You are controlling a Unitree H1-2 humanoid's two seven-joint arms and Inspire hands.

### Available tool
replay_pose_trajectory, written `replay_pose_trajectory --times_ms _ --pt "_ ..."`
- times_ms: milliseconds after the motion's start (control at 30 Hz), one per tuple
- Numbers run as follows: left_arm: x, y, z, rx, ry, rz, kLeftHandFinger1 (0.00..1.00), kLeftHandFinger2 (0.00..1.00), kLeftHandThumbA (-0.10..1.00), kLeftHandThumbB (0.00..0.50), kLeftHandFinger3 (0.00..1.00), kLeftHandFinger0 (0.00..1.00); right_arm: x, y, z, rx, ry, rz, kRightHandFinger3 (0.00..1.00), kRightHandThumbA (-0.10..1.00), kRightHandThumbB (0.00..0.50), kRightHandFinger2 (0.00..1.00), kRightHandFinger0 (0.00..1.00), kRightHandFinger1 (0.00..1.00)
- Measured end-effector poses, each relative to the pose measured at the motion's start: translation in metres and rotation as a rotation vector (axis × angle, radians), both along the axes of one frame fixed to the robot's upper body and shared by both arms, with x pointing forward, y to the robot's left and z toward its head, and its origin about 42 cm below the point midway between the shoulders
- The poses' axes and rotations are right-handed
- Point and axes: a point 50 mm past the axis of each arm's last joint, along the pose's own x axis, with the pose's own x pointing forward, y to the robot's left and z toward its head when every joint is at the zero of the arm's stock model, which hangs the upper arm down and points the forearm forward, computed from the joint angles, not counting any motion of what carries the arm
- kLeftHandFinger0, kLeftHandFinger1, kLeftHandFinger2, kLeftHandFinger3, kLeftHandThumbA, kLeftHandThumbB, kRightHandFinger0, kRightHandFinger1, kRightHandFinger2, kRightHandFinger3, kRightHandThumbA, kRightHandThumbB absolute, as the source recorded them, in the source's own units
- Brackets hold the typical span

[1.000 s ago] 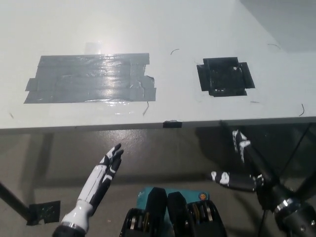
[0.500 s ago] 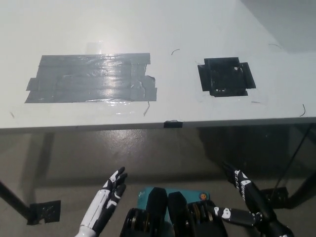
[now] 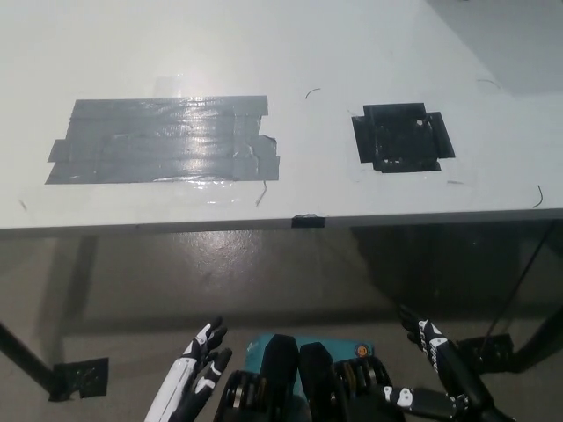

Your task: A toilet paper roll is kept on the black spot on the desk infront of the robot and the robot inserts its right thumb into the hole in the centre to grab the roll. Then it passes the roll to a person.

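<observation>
Both hands low below desk [image 3: 264,53] edge: left hand [image 3: 201,369] & right hand [image 3: 431,369] empty, fingers spread (black spot [image 3: 402,138] bare).

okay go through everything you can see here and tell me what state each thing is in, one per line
Desk: white, nothing standing on it.
Black spot: bare, no roll on it.
Grey tape patch: stuck flat, edges wrinkled.
Left hand: open, low, below the desk edge, holding nothing.
Right hand: open, low, below the desk edge, holding nothing.
Toilet paper roll: not in view.
</observation>
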Motion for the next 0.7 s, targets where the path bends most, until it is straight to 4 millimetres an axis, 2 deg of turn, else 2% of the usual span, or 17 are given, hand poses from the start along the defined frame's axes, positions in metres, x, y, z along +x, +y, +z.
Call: replay_pose_trajectory --times_ms 333,700 --pt "0.0004 0.0004 0.0003 -0.004 -0.002 0.009 1.0 1.0 0.81 0.05 1.0 1.0 0.0034 -0.001 -0.0005 -0.012 0.002 0.01 1.0 0.94 0.192 1.0 1.0 1.0" --pt "0.0006 0.0021 0.0005 -0.005 -0.003 0.017 1.0 1.0 0.79 0.044 1.0 1.0 0.0039 0.0024 -0.0019 -0.019 0.005 0.023 1.0 0.94 0.181 1.0 1.0 1.0"
